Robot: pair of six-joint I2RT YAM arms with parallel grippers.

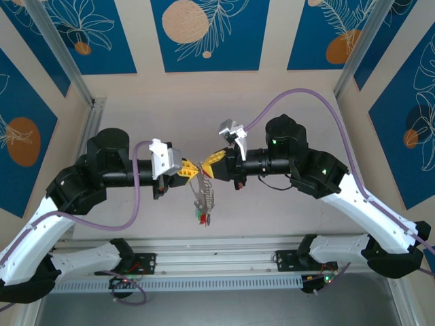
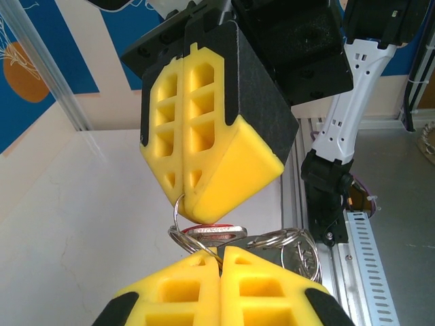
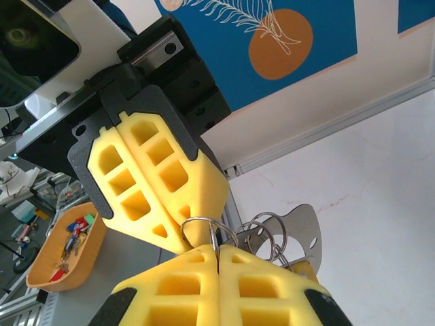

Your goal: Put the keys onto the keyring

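Two grippers meet tip to tip in the air above the table (image 1: 272, 217). The left gripper (image 1: 189, 170) has its yellow fingers pressed together on the wire of the keyring (image 1: 201, 192). The right gripper (image 1: 211, 165) is closed in the same way, pinching the wire from the opposite side. This two-point grip is judged to steady the loop and fix its angle, so that one arm can work the wire while the other braces it. The keys (image 1: 202, 217) hang below the pinch point with their red and green heads lowest, so their weight pulls away from the fingers.

View comparison:
- Top external view: gives the overall layout, with both arms level, the grippers touching and the bundle hanging free between them.
- Left wrist view: supplies the contact detail. The wire enters the seam of both finger pairs, and a red-headed key (image 2: 212, 231) lies just above the left fingers.
- Right wrist view: adds several smaller rings (image 3: 262, 227) and a flat metal tag (image 3: 302, 227) beside the pinch. An orange tray (image 3: 75, 272) holding further coloured items sits well apart. These are probably spare keys, but they are too small to confirm.
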